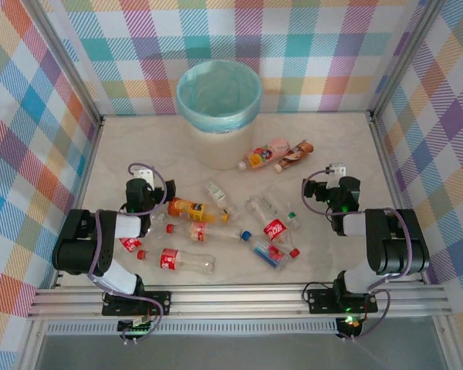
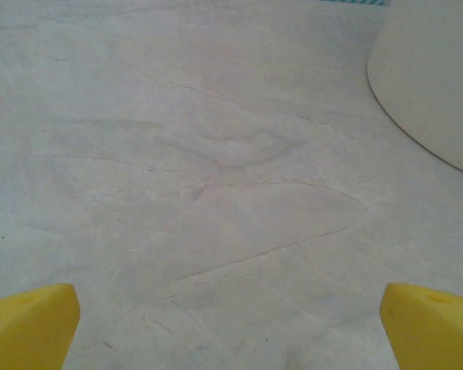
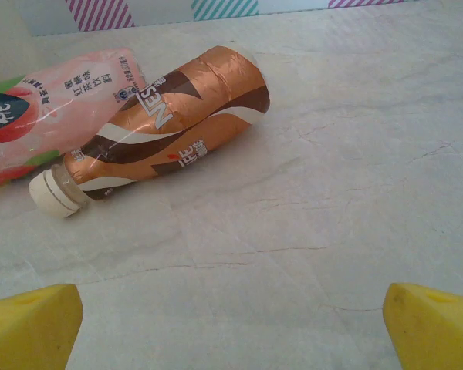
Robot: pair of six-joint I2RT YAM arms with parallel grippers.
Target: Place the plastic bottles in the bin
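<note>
Nothing looks binned yet; the round cream-white wastebasket with its teal liner stands at twelve o'clock, small plastic bottles lie strewn toward six; left gripper and right gripper gape wide, both empty.

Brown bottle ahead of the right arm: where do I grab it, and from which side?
Grip the brown bottle around its wide base half, from above, right tool turned across its length. It lies on its side; the pink bottle lies against its cap half, but the base end has bare table on both sides.
</note>
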